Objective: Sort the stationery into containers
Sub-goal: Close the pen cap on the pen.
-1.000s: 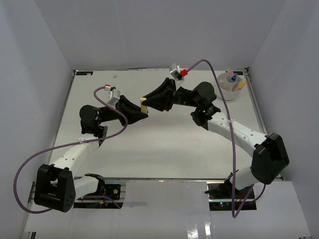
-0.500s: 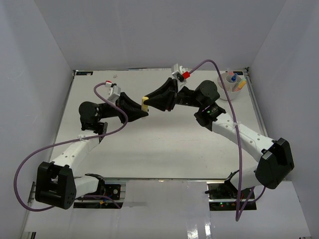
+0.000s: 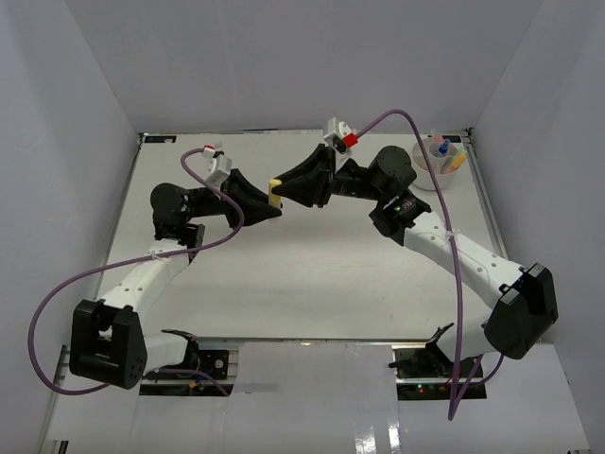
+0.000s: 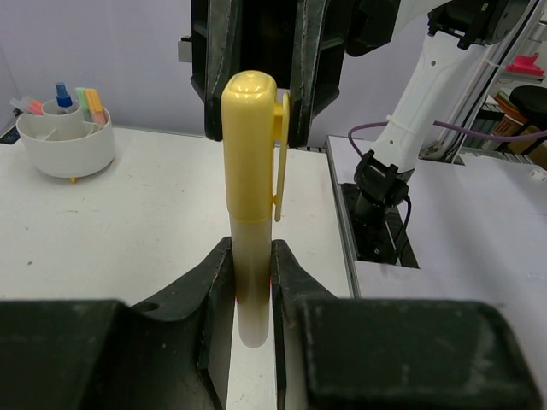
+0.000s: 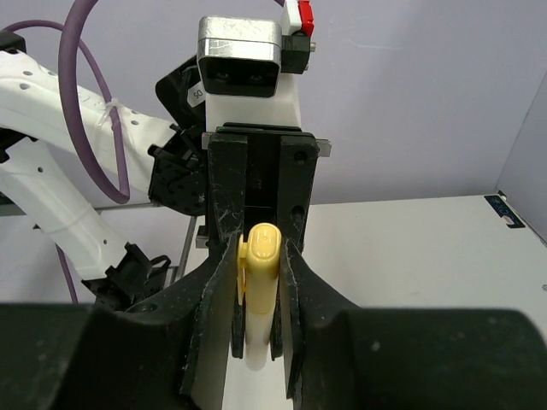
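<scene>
Both hands grip one yellow highlighter (image 3: 274,194) above the table (image 3: 284,274): left hand (image 3: 268,210) and right hand (image 3: 282,188) tip to tip. White tub (image 3: 437,166) stands far right, unobstructed.

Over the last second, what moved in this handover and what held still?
Both arms carried the yellow highlighter slightly toward the table's far edge. Both stayed clamped on it: left tool on the barrel, right tool on the cap end. The white tub stayed put.

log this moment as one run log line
phase: handover | left gripper: shut on yellow highlighter | right gripper: shut on yellow highlighter | tub: far right
</scene>
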`<control>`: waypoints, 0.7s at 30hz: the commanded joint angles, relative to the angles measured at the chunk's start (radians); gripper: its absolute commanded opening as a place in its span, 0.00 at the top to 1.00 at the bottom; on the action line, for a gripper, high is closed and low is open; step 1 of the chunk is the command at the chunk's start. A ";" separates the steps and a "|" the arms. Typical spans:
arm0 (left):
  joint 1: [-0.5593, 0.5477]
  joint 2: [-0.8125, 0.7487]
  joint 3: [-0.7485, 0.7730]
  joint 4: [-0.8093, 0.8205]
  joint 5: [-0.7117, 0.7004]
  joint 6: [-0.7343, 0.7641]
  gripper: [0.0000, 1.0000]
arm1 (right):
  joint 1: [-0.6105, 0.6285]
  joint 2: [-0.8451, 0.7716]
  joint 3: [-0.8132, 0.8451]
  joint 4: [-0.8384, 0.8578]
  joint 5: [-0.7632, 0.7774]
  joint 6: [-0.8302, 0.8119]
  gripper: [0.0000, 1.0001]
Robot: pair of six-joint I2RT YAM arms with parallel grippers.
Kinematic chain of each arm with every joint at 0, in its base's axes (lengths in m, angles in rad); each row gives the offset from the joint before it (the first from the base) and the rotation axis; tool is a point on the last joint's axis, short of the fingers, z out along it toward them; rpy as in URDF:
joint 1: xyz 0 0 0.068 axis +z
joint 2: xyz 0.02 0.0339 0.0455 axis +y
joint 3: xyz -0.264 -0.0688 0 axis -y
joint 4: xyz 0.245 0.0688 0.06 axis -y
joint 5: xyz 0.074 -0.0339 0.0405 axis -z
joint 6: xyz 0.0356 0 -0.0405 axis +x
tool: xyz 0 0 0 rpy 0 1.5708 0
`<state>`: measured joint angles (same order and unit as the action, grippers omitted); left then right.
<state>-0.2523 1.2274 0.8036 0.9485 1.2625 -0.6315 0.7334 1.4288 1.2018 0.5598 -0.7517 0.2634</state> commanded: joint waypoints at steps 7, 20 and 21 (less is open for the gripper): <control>-0.016 -0.063 0.215 0.090 -0.147 0.044 1.00 | 0.027 0.166 -0.117 -0.658 -0.074 -0.188 0.92; -0.016 -0.098 0.129 -0.026 -0.121 0.134 1.00 | 0.031 0.122 -0.119 -0.615 -0.043 -0.187 0.92; -0.016 -0.104 0.097 -0.040 -0.115 0.145 1.00 | 0.031 0.117 -0.113 -0.601 -0.041 -0.175 0.92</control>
<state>-0.2504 1.2610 0.8543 0.7269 1.3056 -0.5045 0.7334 1.4334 1.2034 0.4458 -0.7200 0.1253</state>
